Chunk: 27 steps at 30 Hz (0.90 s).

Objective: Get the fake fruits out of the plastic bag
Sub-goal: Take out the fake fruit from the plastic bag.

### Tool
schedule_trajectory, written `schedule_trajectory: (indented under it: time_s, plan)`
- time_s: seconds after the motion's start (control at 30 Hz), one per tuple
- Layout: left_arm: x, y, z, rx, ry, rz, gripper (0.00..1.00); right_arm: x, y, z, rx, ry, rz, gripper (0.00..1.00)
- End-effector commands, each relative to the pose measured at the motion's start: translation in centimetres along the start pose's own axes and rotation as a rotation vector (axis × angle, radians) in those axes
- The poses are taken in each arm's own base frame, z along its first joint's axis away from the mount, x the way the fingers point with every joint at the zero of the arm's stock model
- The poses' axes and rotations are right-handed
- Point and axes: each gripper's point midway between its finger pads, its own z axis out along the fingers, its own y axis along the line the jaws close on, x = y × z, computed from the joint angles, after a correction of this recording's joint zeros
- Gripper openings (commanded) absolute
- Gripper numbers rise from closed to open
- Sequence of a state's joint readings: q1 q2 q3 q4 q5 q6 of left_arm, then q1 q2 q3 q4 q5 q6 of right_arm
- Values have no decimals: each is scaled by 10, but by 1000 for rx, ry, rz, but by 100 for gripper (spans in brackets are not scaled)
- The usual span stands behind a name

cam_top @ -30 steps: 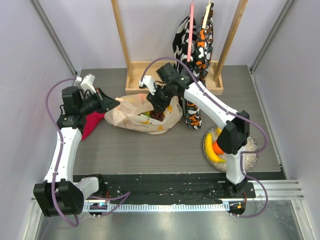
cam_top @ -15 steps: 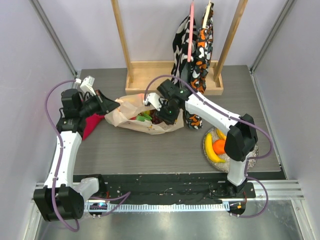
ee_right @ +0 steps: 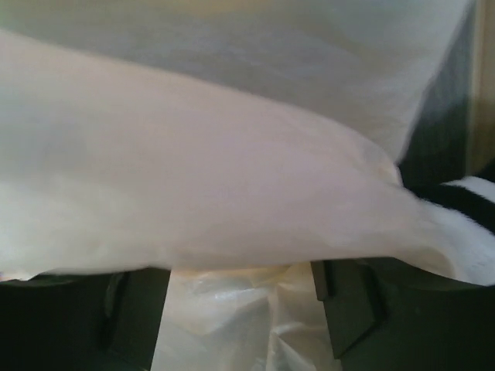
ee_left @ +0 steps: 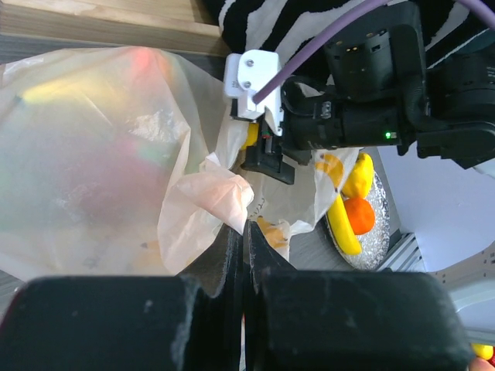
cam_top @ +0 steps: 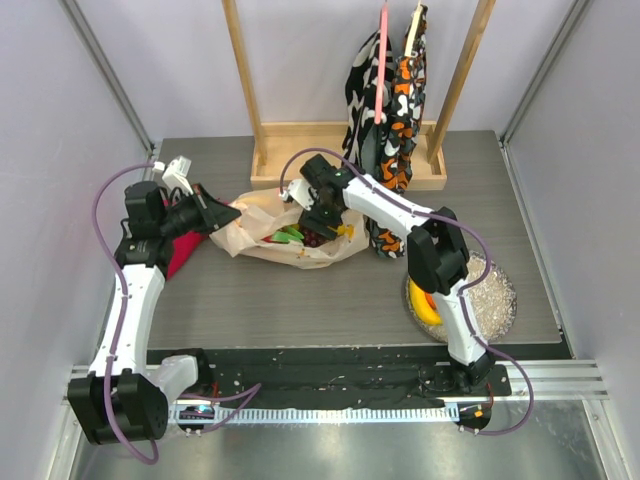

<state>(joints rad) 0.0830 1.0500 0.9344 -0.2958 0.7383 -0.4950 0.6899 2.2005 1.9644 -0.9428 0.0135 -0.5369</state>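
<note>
The plastic bag (cam_top: pixel 262 222) lies crumpled at mid-table, cream film printed with bananas. My left gripper (cam_top: pixel 226 214) is shut on its left rim; the left wrist view shows the film (ee_left: pixel 209 193) pinched between the closed fingers (ee_left: pixel 232 255). My right gripper (cam_top: pixel 318 226) reaches down into the bag's mouth. Its fingers (ee_right: pixel 138 325) stand wide apart with only bag film (ee_right: pixel 240 317) between and over them. Inside the mouth show a green fruit (cam_top: pixel 290 234), dark grapes (cam_top: pixel 312 240) and a yellow piece (cam_top: pixel 346 230). A banana (ee_left: pixel 341 226), an orange (ee_left: pixel 360 216) and a lemon (ee_left: pixel 359 175) lie on the silver plate (cam_top: pixel 492 298).
A red cloth (cam_top: pixel 180 252) lies under the left arm. A wooden rack (cam_top: pixel 270 165) stands at the back with patterned cloths (cam_top: pixel 392 90) hanging down to the table right of the bag. The right arm's elbow (cam_top: pixel 432 250) hangs over the plate's left edge.
My right gripper has gone lower and a little right into the bag's mouth and its jaws have spread wider. The right elbow swung left. The left gripper keeps its hold.
</note>
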Motion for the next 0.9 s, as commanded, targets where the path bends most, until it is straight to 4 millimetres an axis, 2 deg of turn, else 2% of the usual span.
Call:
schedule_trajectory:
  time_s: [0.0,0.13,0.17,0.23,0.37,0.47,0.5,0.57,0.6,0.63,0.7,0.73,0.77,0.83,0.87]
  plan:
    - [-5,-11,-4,39,-28,40,0,-6,-26,-16,138,2,38,78]
    - [-5,-12,-3,41,-27,39,0,8,-30,-3,171,71,34,88]
    - [-5,-11,-3,39,-26,39,0,13,-32,0,183,89,34,96]
    - [-5,-11,-3,40,-27,41,0,19,-29,10,174,114,31,97]
    - [-3,-10,-4,38,-26,37,0,23,-31,23,190,139,35,98]
    - [-4,-11,-5,38,-30,40,0,15,-37,24,208,110,38,90]
    - [-3,-11,-4,37,-28,38,0,8,-37,23,207,85,36,81]
    - [-4,-10,-4,34,-30,37,0,-1,-39,13,200,49,39,70]
    - [-3,-11,-4,36,-30,37,0,-6,-34,8,171,26,37,62]
    - [-4,-12,-5,38,-31,38,0,-18,-36,-11,169,-29,39,59]
    - [-4,-11,-4,35,-31,37,0,-30,-32,-34,145,-98,34,54]
    - [-4,-11,-5,35,-32,38,0,-37,-21,-42,88,-148,33,55]
    - [-5,-11,-5,36,-34,38,0,-46,-18,-69,69,-213,28,54]
    - [-5,-10,-4,36,-37,40,0,-48,-5,-89,12,-258,25,53]
    - [-5,-10,-4,36,-37,37,0,-54,4,-112,-30,-319,21,52]
